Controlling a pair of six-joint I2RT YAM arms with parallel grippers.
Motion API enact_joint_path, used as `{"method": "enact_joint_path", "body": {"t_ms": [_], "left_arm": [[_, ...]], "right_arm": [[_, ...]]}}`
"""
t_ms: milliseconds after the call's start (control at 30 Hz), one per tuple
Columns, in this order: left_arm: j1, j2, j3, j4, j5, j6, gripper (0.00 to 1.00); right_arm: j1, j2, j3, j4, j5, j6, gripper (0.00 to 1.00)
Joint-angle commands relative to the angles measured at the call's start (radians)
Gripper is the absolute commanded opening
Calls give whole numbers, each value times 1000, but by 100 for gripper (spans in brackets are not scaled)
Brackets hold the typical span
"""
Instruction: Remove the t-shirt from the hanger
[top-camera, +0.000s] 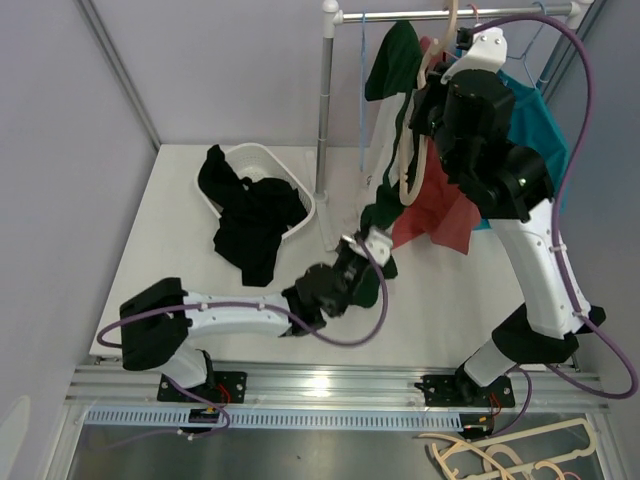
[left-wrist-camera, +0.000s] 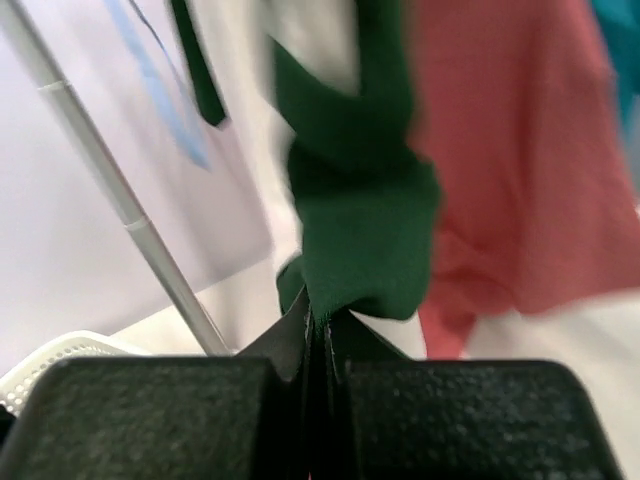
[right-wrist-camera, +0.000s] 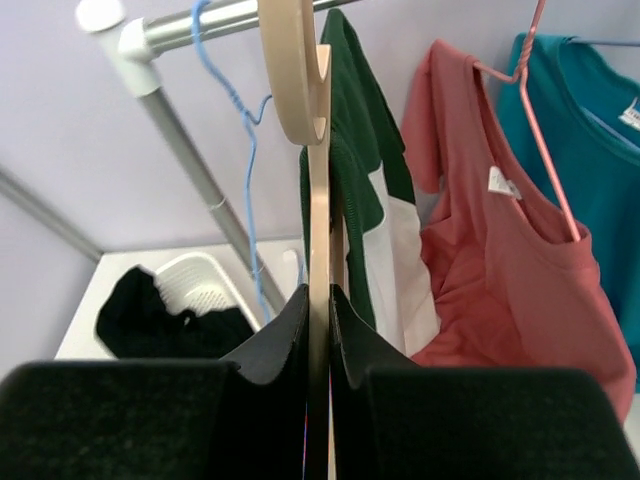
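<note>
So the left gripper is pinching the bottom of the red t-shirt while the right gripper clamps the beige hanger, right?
Wrong garment: the left gripper is pinching the bottom of the green t-shirt, as the left wrist view shows; the red t-shirt hangs beside it. The right gripper clamps the beige hanger.

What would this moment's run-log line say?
left gripper: shut on green-and-white t-shirt hem | right gripper: shut on beige wooden hanger | t-shirt: not yet off hanger

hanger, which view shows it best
Right wrist: the hanger shows close up, hook and neck, clamped in the right gripper. Top external shows only thin curved pieces beside the green shirt. Left wrist shows none of it.
</note>
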Motion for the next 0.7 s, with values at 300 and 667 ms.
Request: {"method": "enact_joint_path", "body": {"t_ms": [300,667], "left_arm": [[260,9,564,-754,207,-436,1],[312,121,792,-1016,155,-484,1]], "right_arm": [[136,-272,-268,-183,-96,131,0],[236,-361,-185,-485,-107,177,0]]}}
